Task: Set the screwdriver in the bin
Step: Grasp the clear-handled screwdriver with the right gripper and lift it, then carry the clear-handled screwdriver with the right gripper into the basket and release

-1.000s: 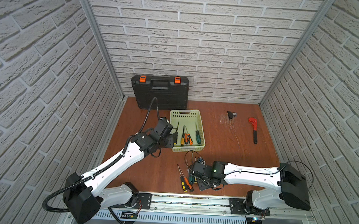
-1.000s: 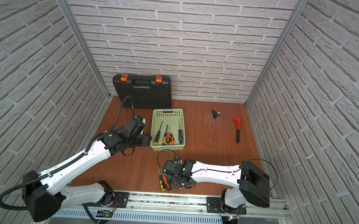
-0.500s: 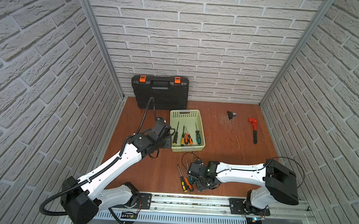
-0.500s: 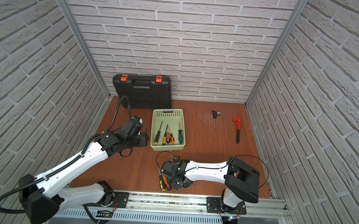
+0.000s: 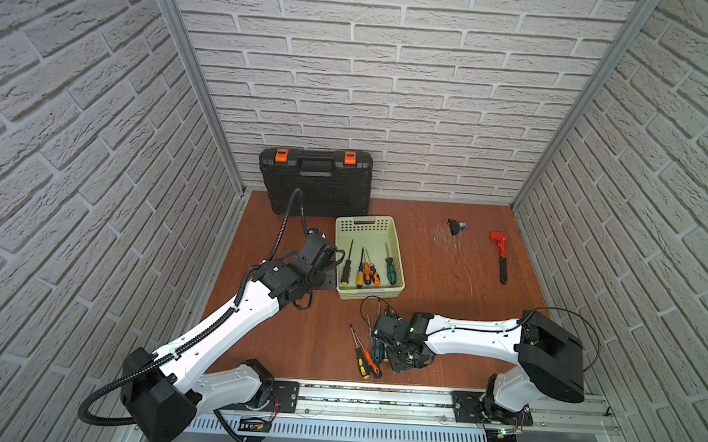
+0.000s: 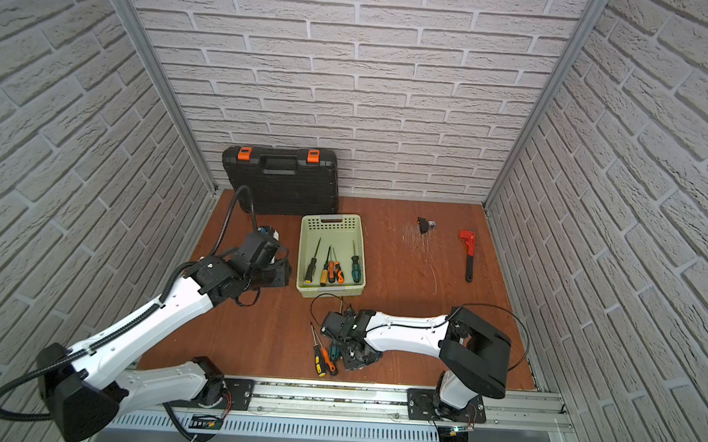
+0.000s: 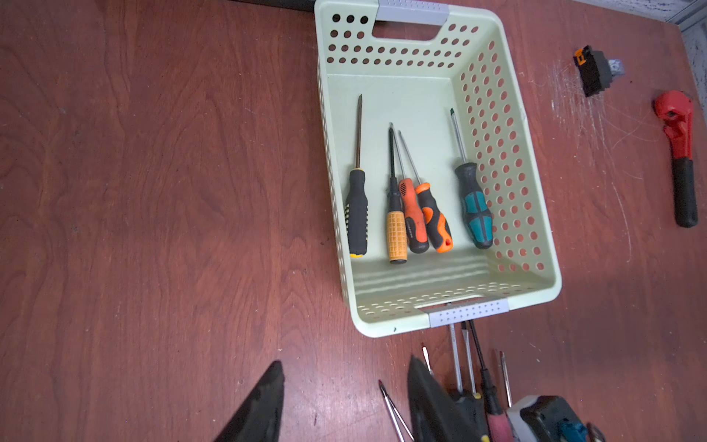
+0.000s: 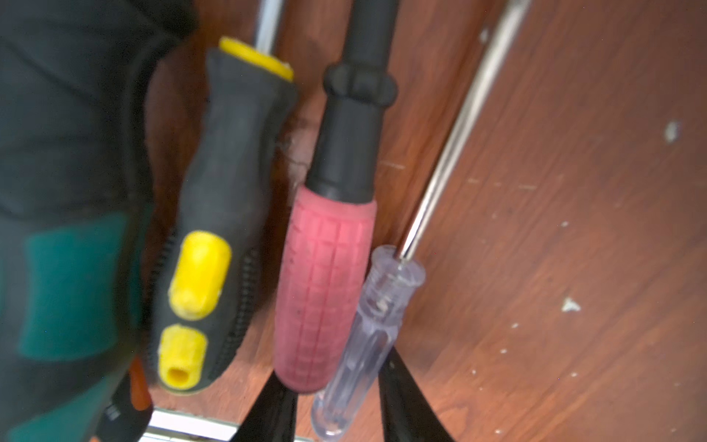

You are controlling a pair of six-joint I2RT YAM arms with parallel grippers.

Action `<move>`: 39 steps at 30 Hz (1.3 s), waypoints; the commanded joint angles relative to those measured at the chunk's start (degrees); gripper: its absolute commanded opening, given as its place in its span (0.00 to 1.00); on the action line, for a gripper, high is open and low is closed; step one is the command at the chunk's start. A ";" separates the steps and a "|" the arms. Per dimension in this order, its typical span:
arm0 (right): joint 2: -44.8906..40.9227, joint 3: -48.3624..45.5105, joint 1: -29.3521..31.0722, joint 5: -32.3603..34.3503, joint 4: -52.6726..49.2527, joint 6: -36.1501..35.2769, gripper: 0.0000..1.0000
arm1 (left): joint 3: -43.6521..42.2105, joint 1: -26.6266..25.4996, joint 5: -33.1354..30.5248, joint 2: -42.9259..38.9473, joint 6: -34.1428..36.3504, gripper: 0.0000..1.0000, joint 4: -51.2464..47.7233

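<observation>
The bin is a pale green perforated basket with several screwdrivers lying in it. More screwdrivers lie in a loose pile on the floor in front of it. My right gripper is low over that pile. Its fingers press on the end of a red-handled screwdriver and a clear-handled screwdriver side by side. A black and yellow screwdriver lies just outside the jaws. My left gripper hangs open beside the bin's left wall, holding nothing.
A black tool case with orange latches leans on the back wall. A red pipe wrench and a small black part lie at the back right. Yellow and orange screwdrivers lie left of the right gripper. Brick walls enclose three sides.
The right gripper's jaws have narrowed onto the handles in the pile, and that arm's rear links have swung left. The left arm has barely moved.
</observation>
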 commanded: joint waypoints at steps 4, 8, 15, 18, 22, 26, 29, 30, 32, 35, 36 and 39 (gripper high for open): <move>1.37 -2.05 -1.39 2.91 -0.88 -2.39 0.24 | 2.46 0.45 -1.21 0.61 1.06 0.53 -0.94; 0.86 -3.37 -1.39 3.74 -0.57 -2.47 0.13 | 3.46 0.54 -1.26 1.36 2.12 0.53 -1.27; -2.40 -6.72 -1.57 4.11 -2.26 -0.37 0.05 | 5.86 0.54 -1.35 2.83 2.63 0.53 -2.03; -5.75 -7.21 -1.83 4.74 -3.75 0.84 0.06 | 6.31 0.54 -1.34 3.24 2.50 0.53 -1.52; -10.79 -4.41 -2.18 7.08 -7.28 1.92 0.05 | 6.29 0.54 -1.41 3.38 1.71 0.53 -1.26; -15.91 0.46 -3.08 9.49 -12.06 1.62 0.06 | 5.98 0.54 -1.61 2.78 0.84 0.53 -1.46; -19.43 5.82 -5.22 9.88 -15.07 -1.12 0.05 | 6.14 0.54 -1.83 2.42 0.48 0.53 -1.85; -19.97 7.91 -6.18 9.54 -15.74 -2.68 0.06 | 6.13 0.49 -1.94 2.31 0.45 0.53 -1.94; -19.58 13.51 -8.76 8.94 -17.69 -6.43 0.06 | 6.02 0.54 -2.14 1.88 0.12 0.53 -1.93; -16.46 22.06 -12.36 7.92 -19.29 -12.58 0.05 | 5.54 0.61 -2.19 1.36 -0.12 0.53 -2.08; -15.03 24.29 -13.41 7.32 -18.97 -14.64 0.05 | 5.38 0.63 -2.24 1.24 -0.14 0.53 -2.12; -8.74 30.98 -16.40 6.05 -16.94 -20.27 0.05 | 4.93 0.80 -2.44 0.75 -0.32 0.53 -2.40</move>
